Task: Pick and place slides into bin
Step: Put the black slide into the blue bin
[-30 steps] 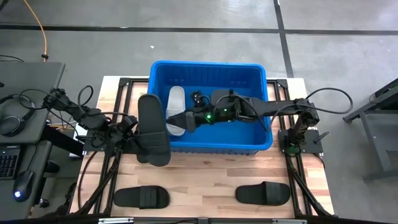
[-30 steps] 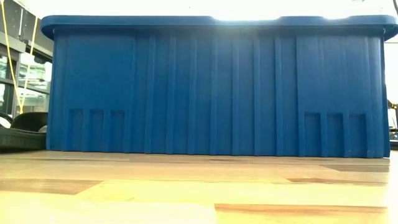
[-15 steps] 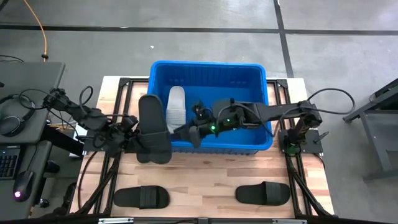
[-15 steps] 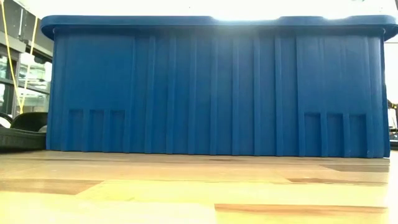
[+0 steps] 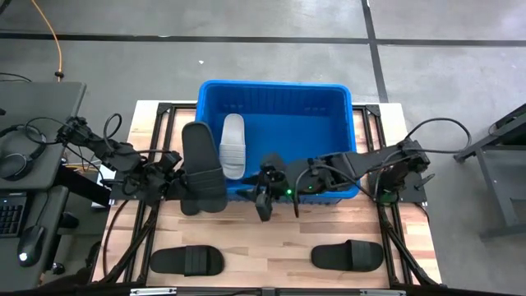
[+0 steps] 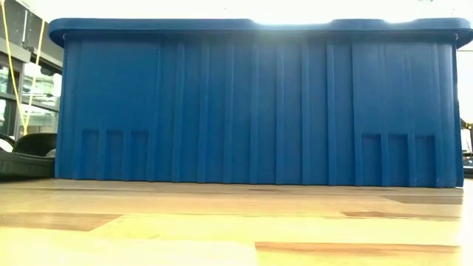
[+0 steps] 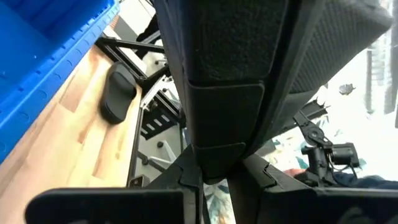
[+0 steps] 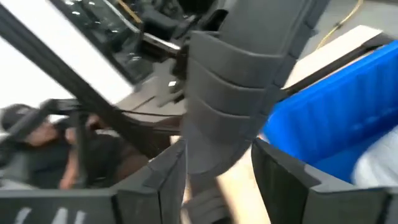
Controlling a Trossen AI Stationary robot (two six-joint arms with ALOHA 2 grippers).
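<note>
wooden table (image 5: 271, 238) carries everything, pale slats with black frame rails at the sides. blue bin (image 5: 339, 115) sits at the far middle of the table, ribbed walls, rolled rim; from table height its near wall (image 6: 251, 103) fills nearly the whole view. left arm (image 5: 99, 148) comes in from the left side of the table, left gripper (image 5: 182, 187) just beside the bin's left near corner, fingers clamped tight on a black slide (image 5: 201, 164); the slide is held off the table, long axis running near to far, its far end over the bin's left rim. left wrist view shows the same black slide (image 7: 242, 74) pinched between the two fingers, strap side toward the camera. right arm (image 5: 362, 164) reaches across from the right along the bin's near wall; right gripper (image 5: 265, 201) hangs over the table just in front of that wall, pointing at the near edge; right wrist view shows a dark sandal-shaped thing beyond the fingers (image 8: 283, 174), which are part open and grip nothing. one light grey slide (image 5: 233, 146) lies inside the bin near its left wall, toe toward the far side. two more black slides lie flat on the near part of the table, well apart: one at left (image 5: 187, 261), one at right (image 5: 347, 256). low view catches the edge of a black slide (image 6: 26, 159) left of the bin.
</note>
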